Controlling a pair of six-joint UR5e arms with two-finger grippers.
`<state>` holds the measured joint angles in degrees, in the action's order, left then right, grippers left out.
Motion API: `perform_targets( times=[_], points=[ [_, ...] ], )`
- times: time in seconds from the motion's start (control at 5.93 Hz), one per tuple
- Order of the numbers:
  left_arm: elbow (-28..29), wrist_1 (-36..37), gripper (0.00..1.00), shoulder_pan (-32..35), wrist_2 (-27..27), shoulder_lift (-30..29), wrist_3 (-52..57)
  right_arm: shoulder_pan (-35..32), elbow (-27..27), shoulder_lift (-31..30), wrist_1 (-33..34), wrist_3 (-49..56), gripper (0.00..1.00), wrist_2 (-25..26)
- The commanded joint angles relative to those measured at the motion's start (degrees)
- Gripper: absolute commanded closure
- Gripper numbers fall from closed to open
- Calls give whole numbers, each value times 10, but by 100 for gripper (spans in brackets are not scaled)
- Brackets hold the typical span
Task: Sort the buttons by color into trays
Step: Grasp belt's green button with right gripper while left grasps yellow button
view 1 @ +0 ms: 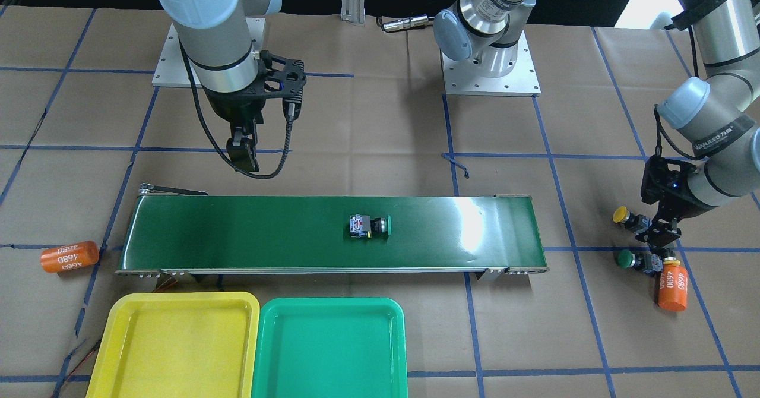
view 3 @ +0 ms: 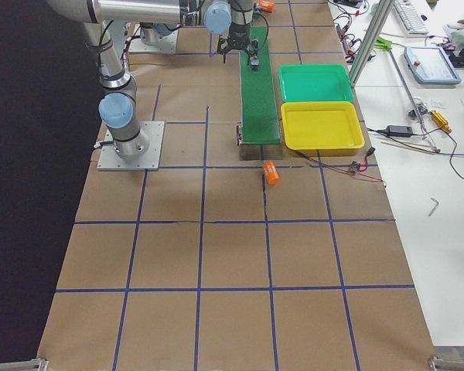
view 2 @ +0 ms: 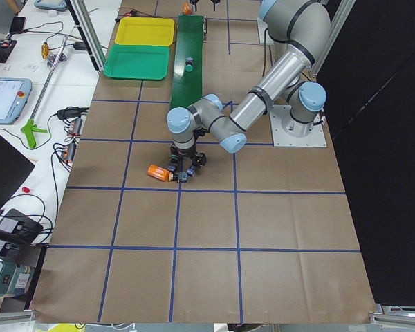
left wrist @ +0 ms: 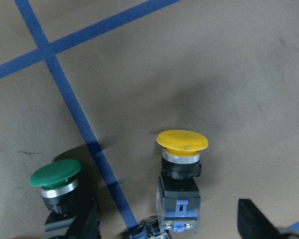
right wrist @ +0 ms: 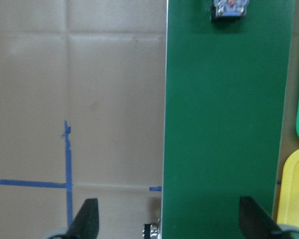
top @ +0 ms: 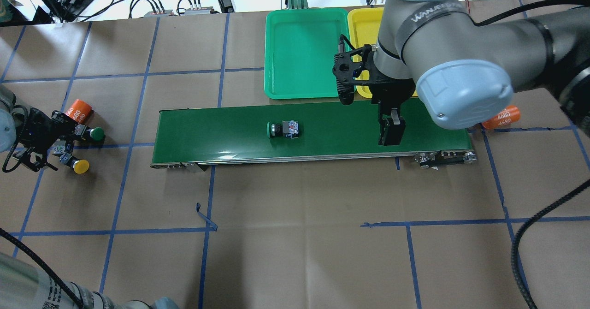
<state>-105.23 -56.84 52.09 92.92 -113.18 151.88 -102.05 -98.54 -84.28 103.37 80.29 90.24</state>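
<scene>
The right hand [top: 390, 133] hangs spread and empty over the belt [top: 207, 129], likely awaiting the green button [top: 282, 129] ahead of it. The left hand [view 1: 664, 239], released, hovers at the yellow button [left wrist: 182, 144], probably to load it next.

A long dark green conveyor belt [view 1: 267, 231] lies partly below the right gripper's [view 1: 243, 155] jaws. One orange cylinder marked 4680 [view 1: 673, 289] lies just beside the left gripper's [view 1: 662, 243] jaws. A second orange cylinder [view 1: 69, 256] lies past the belt's end, well apart from the right jaws. Brown paper [view 1: 380, 125] crossed by blue tape lines [view 1: 552, 155] lies beneath both.
</scene>
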Motion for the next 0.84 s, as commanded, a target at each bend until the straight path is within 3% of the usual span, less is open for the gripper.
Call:
perform_targets(
  times=[0.0, 0.17, 0.34, 0.51, 0.67],
  points=[
    [-7, 2, 6, -1, -2, -14, 3, -31, 2, 74, 111, -4, 0, 0],
    [-22, 22, 27, -4, -2, -13, 3, -32, 2, 98, 139, -8, 0, -1],
    [-43, 77, 60, -25, -1, -16, 4, -39, 1, 124, 178, -32, 0, -2],
    [-47, 88, 86, -26, -1, -15, -4, -47, -1, 147, 196, -31, 0, -1],
    [-45, 83, 95, -25, -4, -11, -8, -47, -4, 151, 195, -30, 0, 0]
  ],
)
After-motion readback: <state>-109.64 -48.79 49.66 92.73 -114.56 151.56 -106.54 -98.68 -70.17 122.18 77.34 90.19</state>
